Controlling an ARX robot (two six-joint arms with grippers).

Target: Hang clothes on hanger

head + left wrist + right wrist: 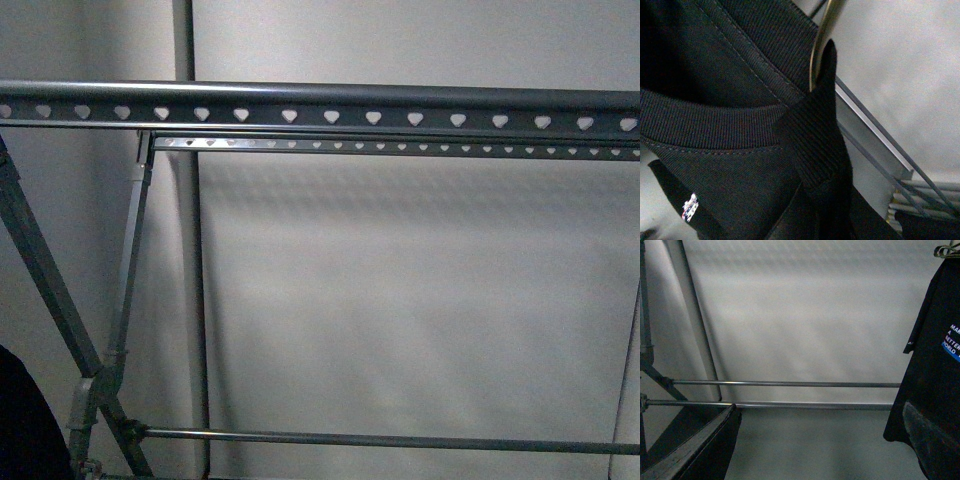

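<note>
Big grey metal clothes rack with heart-holed rails (pixel 330 105) bare up top, black T-shirt with white "MAKE A BETTER WORLD" print (pixel 930 365) dangling off to one side.
Nothing over the 2 top rails in the front view, so probably not hung yet. Shirt hanging full length in the right wrist view, in front of the ends of 2 thin lower bars (pixel 790 384), likely held high by the neck to let the body drop straight. Right gripper (pixel 819 410) spread wide, nothing between the fingers, maybe waiting to help. Left wrist view stuffed with ribbed black collar (pixel 705 125) and a brassy curved wire (pixel 822 35) at the neckline; no left gripper fingers showing, so can't tell whether clenched or released.
</note>
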